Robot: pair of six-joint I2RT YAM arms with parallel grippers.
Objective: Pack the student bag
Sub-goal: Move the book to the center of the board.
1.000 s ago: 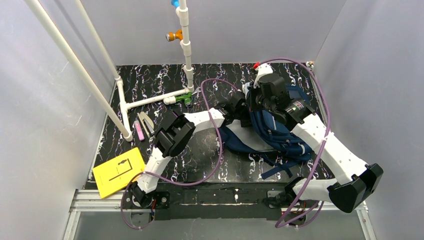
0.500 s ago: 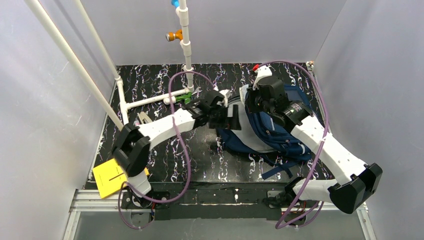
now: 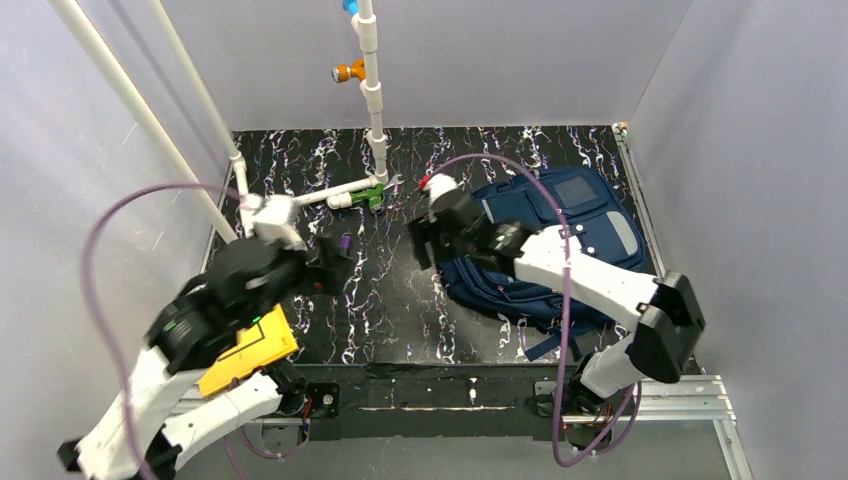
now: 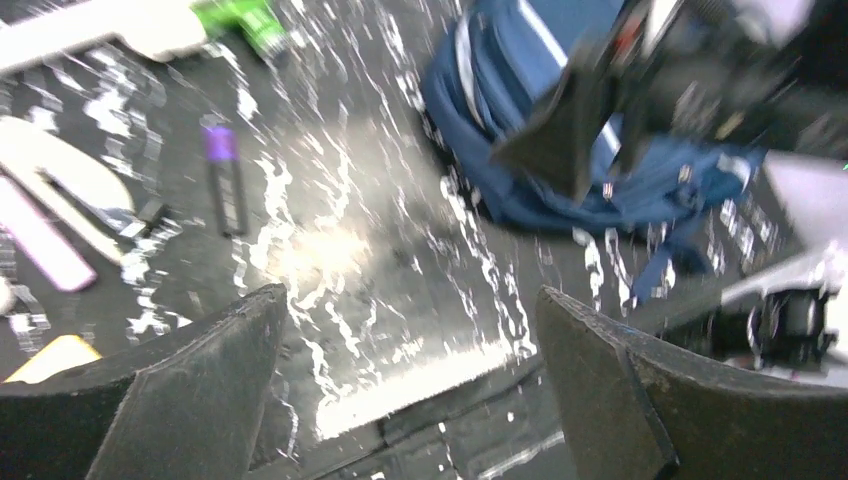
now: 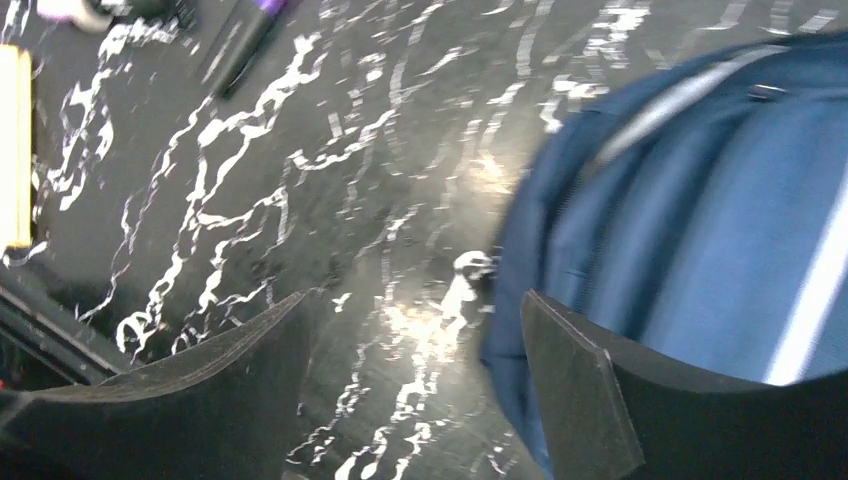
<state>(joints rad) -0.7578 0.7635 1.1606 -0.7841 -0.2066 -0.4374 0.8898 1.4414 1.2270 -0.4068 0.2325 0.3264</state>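
Note:
The student bag (image 3: 570,215) is a navy backpack lying flat at the right of the table, with its clear front pocket window facing up. My right gripper (image 3: 421,243) hovers at the bag's left edge. It stands open (image 5: 415,300) over bare table, and the blue fabric (image 5: 690,230) lies just beyond its right finger. My left gripper (image 3: 330,265) is out over the table's left-middle, away from the bag. It is also open (image 4: 410,295) with nothing between its fingers. The bag (image 4: 560,130) shows at the upper right of the left wrist view.
A black marker with a purple cap (image 4: 225,180) lies on the table near the left gripper. A pink pen (image 4: 40,245) and a cream tool (image 4: 60,180) lie further left. A yellow notebook (image 3: 245,350) sits front left. A white pipe frame (image 3: 300,200) with a green fitting (image 3: 373,195) stands at the back.
My right gripper has opened and moved off the bag's top to its left edge. The left arm has swung back left, away from the bag. The bag now lies flat.

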